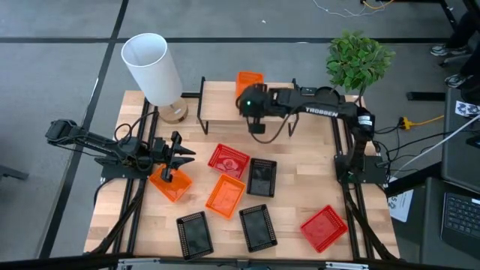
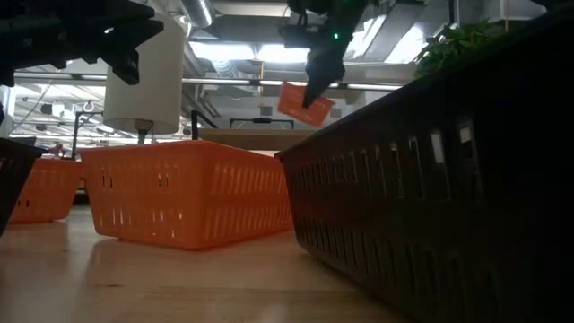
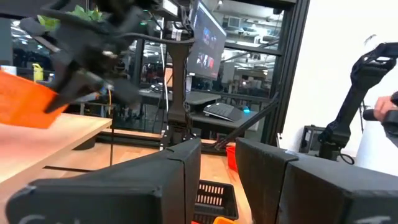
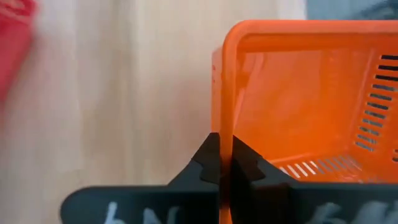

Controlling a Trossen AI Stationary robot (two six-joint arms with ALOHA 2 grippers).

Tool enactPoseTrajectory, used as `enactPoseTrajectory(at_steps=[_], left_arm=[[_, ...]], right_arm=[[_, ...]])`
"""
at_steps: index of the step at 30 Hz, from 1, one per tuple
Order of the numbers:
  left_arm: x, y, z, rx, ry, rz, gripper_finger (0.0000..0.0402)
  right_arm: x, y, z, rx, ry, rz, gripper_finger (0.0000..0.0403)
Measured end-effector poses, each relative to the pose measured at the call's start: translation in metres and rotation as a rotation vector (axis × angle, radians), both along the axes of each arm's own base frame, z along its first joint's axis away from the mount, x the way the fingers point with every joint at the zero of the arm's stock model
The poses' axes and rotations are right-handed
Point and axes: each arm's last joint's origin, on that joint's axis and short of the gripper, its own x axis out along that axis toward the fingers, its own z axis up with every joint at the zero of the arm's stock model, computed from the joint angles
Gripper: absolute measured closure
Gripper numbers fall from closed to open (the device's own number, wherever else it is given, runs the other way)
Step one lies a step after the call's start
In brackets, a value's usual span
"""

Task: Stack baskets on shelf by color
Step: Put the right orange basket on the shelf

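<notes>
"Wooden tabletop point(image 1: 300, 187) first, working from its front edge toward the shelf point(image 1: 221, 101). What lay there?"

"Farthest from the shelf were two black baskets point(image 1: 195, 234) and one red basket point(image 1: 324, 227). Closer to it lay an orange basket point(image 1: 226, 195), a third black one and a second red one point(image 1: 228, 160). Another orange basket point(image 1: 169, 182) sat off the shelf's lamp-side end."

"So the count?"

"Three orange, three black, and only two red that I could find. None rested on the shelf board yet."

"And the third orange?"

"That was the carried basket point(image 1: 250, 77). The right gripper point(image 4: 222, 158) had its fingers clamped on one thin side wall, and it hung tilted above the shelf's far edge, clear of the board."

"Which way did the shelf lie from it?"

"Straight below. I judged that the coming move was a plain descent. The basket's long axis seemed to run across the shelf, front to back, though the arm hid part of it."

"The other arm?"

"The left gripper point(image 1: 180, 154) hovered over the orange basket off the shelf's lamp-side end, fingers parted and holding nothing. It stood well apart from the shelf, so the right arm was plainly the nearer one."

"Anything beyond the shelf?"

"A white lamp point(image 1: 154, 67) stood at one end and a potted plant point(image 1: 358, 60) past the other."
</notes>
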Motion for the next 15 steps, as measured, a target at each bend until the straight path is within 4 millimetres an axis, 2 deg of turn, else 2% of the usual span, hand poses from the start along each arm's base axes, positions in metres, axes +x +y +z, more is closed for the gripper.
enactPoseTrajectory(at_steps=[3,11,15], left_arm=[[0.000,0.000,0.000,0.018,0.001,0.006,0.0308],[0.000,0.000,0.000,0.043,0.001,0.013,0.0308],[0.000,0.000,0.000,0.039,0.001,0.012,0.0308]], right_arm=[[-0.002,-0.004,-0.001,0.033,0.006,0.002,0.0403],[0.000,0.007,-0.002,0.114,-0.021,0.008,0.0402],[0.001,0.006,-0.002,0.121,-0.043,-0.020,0.0386]])
